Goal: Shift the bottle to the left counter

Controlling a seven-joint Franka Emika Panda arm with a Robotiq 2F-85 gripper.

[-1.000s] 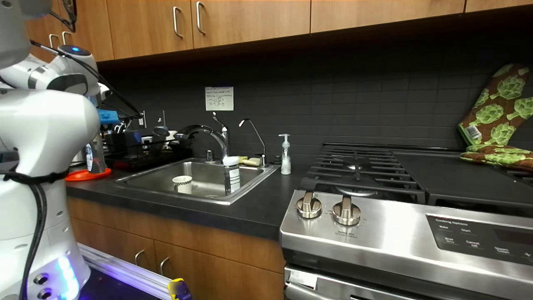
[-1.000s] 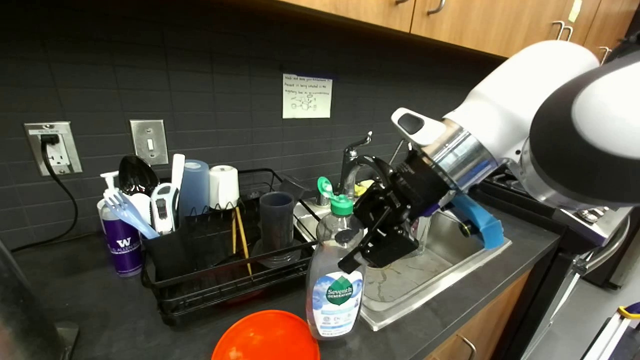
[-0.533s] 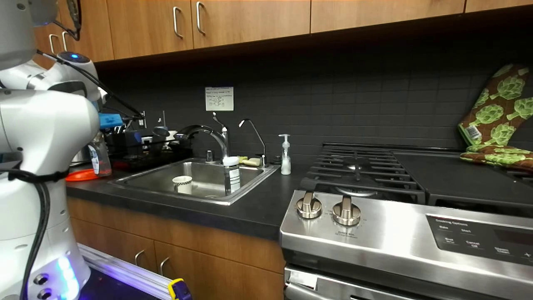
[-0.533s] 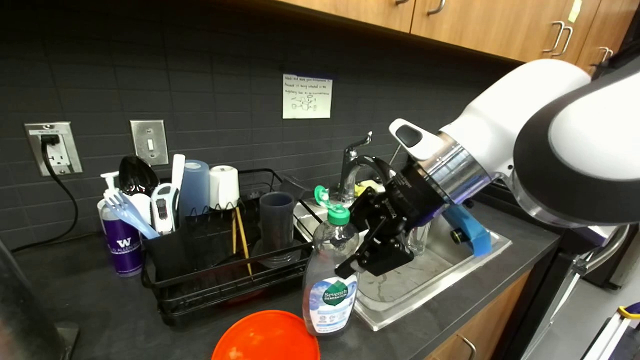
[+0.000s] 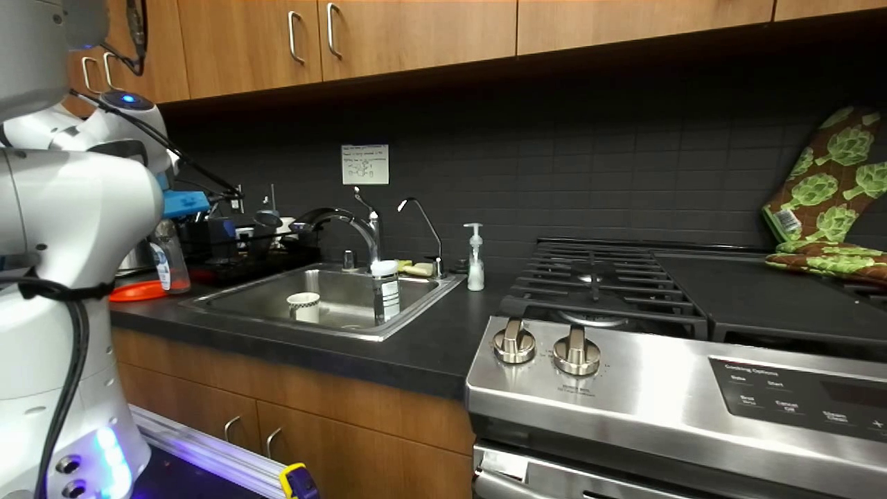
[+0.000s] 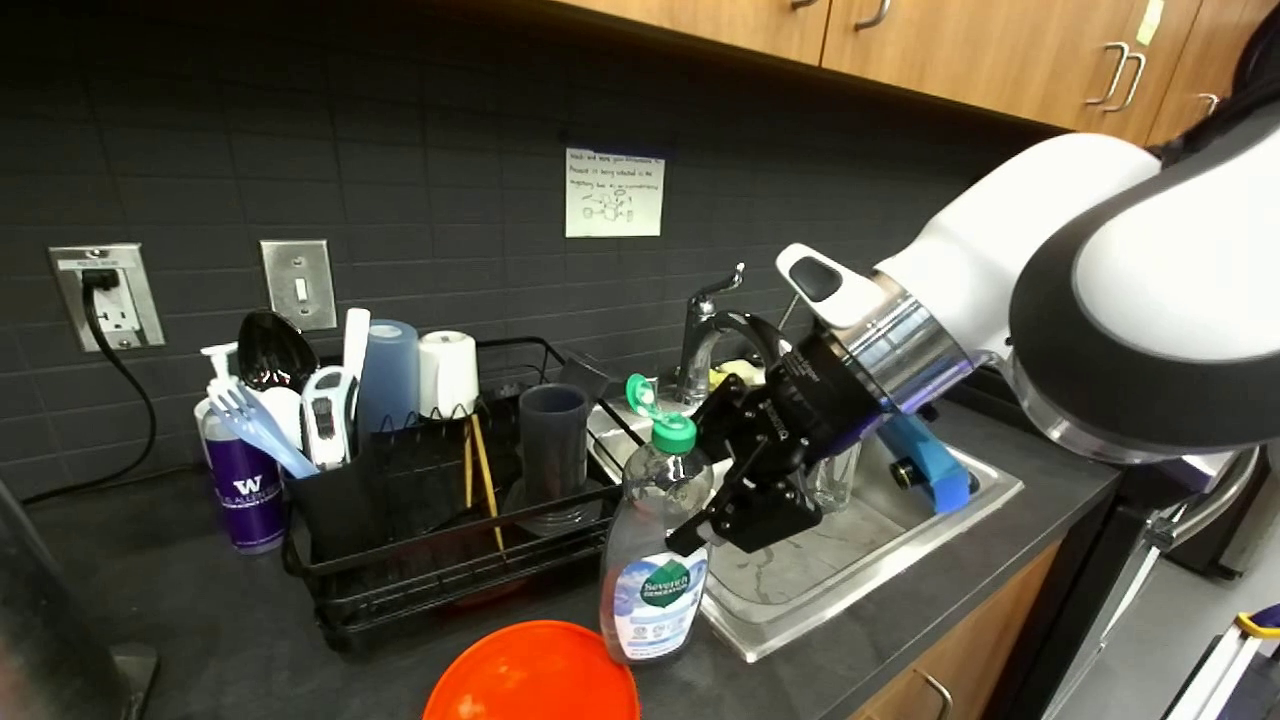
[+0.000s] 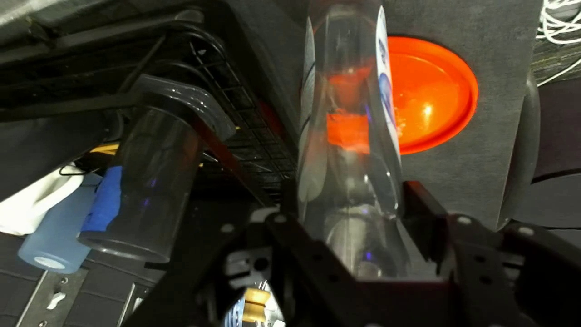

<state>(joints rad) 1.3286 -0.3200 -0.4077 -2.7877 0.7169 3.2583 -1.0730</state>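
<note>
Bottle [image 6: 650, 545] and arm [image 6: 1020, 230] have shifted together, slightly leftward in an exterior view, since one second ago. Your jaws, parted to the bottle's width, clasp its sides, as the wrist view shows. You have it tilted just beside the orange plate [image 6: 530, 680], over the dark desk [image 6: 230, 620]; whether its base touches the surface cannot be told.

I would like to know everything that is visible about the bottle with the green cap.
The bottle is clear, seemingly plastic, with a green cap, its lid flipped open, and a white-and-blue label reading Seventh Generation. It leans slightly, gripped between the jaws, beside the orange plate; whether it touches plate or counter is unclear.
</note>
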